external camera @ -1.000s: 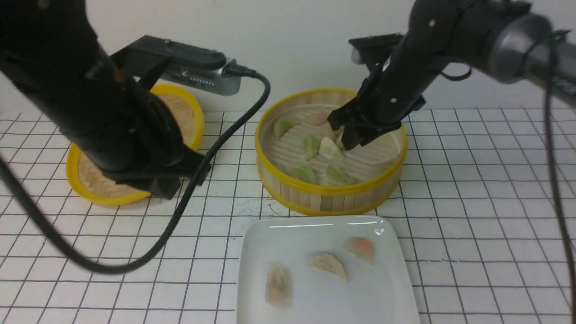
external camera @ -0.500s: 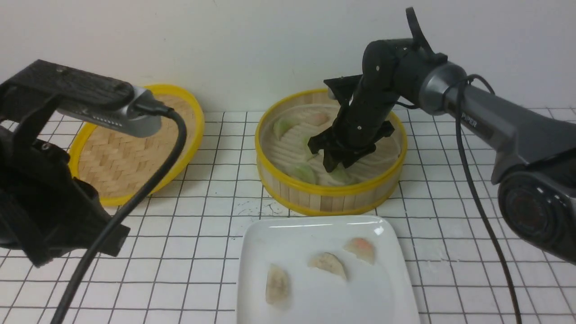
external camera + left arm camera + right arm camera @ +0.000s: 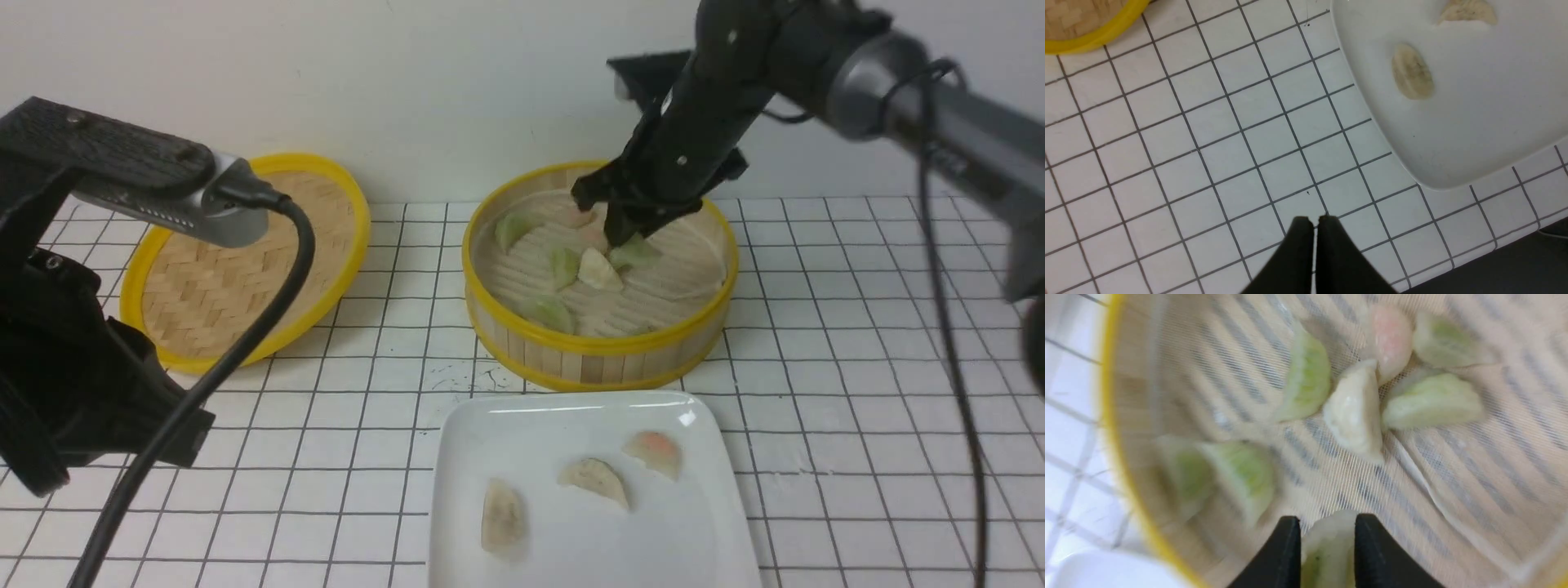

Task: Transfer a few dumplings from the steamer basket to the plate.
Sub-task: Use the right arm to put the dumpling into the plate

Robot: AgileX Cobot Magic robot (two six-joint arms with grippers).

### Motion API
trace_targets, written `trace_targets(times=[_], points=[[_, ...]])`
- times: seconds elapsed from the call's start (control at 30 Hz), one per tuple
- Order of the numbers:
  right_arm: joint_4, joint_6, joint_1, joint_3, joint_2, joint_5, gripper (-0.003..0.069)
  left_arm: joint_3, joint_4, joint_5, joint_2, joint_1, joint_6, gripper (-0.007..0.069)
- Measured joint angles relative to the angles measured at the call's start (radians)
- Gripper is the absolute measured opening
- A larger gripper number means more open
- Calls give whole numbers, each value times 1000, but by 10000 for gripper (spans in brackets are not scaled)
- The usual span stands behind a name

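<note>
Pinching a pale green dumpling [image 3: 1327, 555] between its two black fingers, the right gripper [image 3: 1327, 522] is hanging over the ridged, mesh-lined floor of the steamer basket [image 3: 600, 347]. On that floor, loose dumplings [image 3: 600, 269] are lying as glossy translucent crescents, mostly green, one beige-white, two pinkish. The basket is standing round and upright, its walls made of bamboo slats between smooth yellow rims. Just in front of it, the plate [image 3: 710, 490] is sitting glossy, white and square with rounded corners, carrying three plated dumplings [image 3: 596, 480], each apart from the others. The left gripper [image 3: 1314, 222] is hovering over the white gridded tabletop [image 3: 857, 367] beside the plate, its black jaws pressed together on nothing. A woven lid [image 3: 245, 253] with a yellow rim is resting to the basket's left.
</note>
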Motion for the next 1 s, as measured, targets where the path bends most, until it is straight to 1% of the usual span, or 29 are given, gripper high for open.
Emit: trace_targets(times=[0.07, 0.17, 0.2, 0.23, 0.27, 0.33, 0.4, 0.43, 0.5, 0.57, 0.7, 0.73, 0.83, 0.87, 0.9, 0.93, 0.97, 1.0], points=[[10, -1, 1, 82, -105, 0, 150, 0, 0, 0, 0, 0, 0, -6], [43, -15, 5, 270, -287, 0, 150, 0, 0, 0, 0, 0, 0, -6], [45, -17, 6, 297, -297, 0, 150, 0, 0, 0, 0, 0, 0, -6], [61, -25, 16, 409, -366, 0, 150, 0, 0, 0, 0, 0, 0, -6], [65, -26, 20, 438, -380, 0, 150, 1, 0, 0, 0, 0, 0, -6], [84, -27, 44, 580, -446, 0, 150, 9, 0, 0, 0, 0, 0, -6], [94, -21, 68, 687, -471, -13, 150, 19, 0, 0, 0, 0, 0, -6], [98, -13, 89, 766, -478, -48, 150, 25, 0, 0, 0, 0, 0, -6], [99, -8, 114, 855, -471, -117, 150, 29, 0, -3, 0, 0, 0, -6], [103, -7, 129, 911, -450, -192, 150, 29, 0, -10, 0, 0, 0, -6], [139, -6, 135, 938, -393, -289, 158, 29, 0, -27, 0, 0, 0, -6], [155, -6, 135, 938, -380, -307, 171, 29, 0, -27, 0, 0, 0, -6], [186, -6, 135, 938, -360, -335, 242, 29, 0, -27, 0, 0, 0, -6], [189, -6, 135, 938, -357, -340, 276, 29, 0, -27, 0, 0, 0, -6], [189, -6, 135, 933, -357, -337, 318, 29, 0, -27, 0, 0, 0, -6], [188, -6, 135, 930, -357, -335, 332, 29, 0, -27, 0, 0, 0, -6], [175, -6, 135, 916, -357, -316, 375, 29, 0, -27, 0, 0, 0, -6], [166, -6, 135, 895, -357, -279, 400, 29, 0, -27, 0, 0, 0, -6]])
